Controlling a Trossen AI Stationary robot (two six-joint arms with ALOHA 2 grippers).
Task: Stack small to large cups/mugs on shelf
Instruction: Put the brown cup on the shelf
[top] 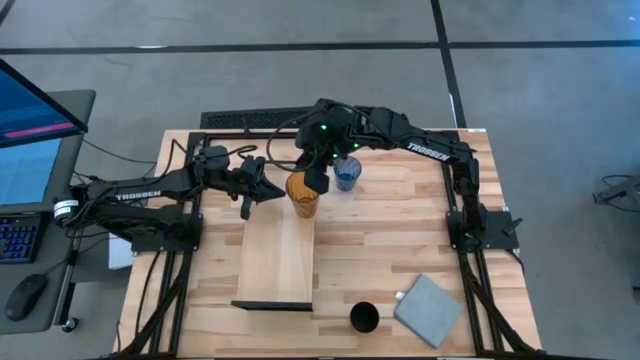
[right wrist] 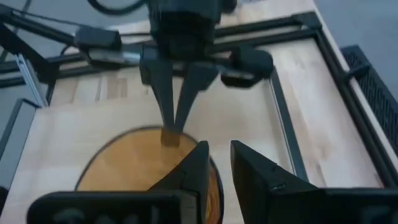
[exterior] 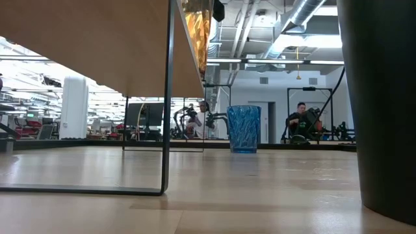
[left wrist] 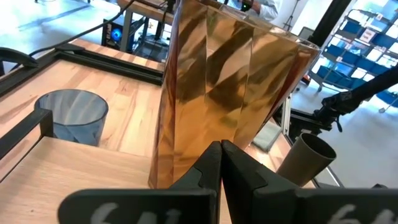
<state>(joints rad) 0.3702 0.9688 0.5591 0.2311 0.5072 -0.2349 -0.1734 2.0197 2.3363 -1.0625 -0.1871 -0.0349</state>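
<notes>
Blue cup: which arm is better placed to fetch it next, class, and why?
Probably right: the blue cup stands beside the right gripper; the left gripper is across the amber cup.

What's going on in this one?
The right pincer hovers part open over the amber cup at the far end of the shelf. The left pincer, shut, has its tips at the cup's other side. The blue cup stands on the table just beyond the shelf, and the black cup stands by its near end. Nothing is stacked yet.
</notes>
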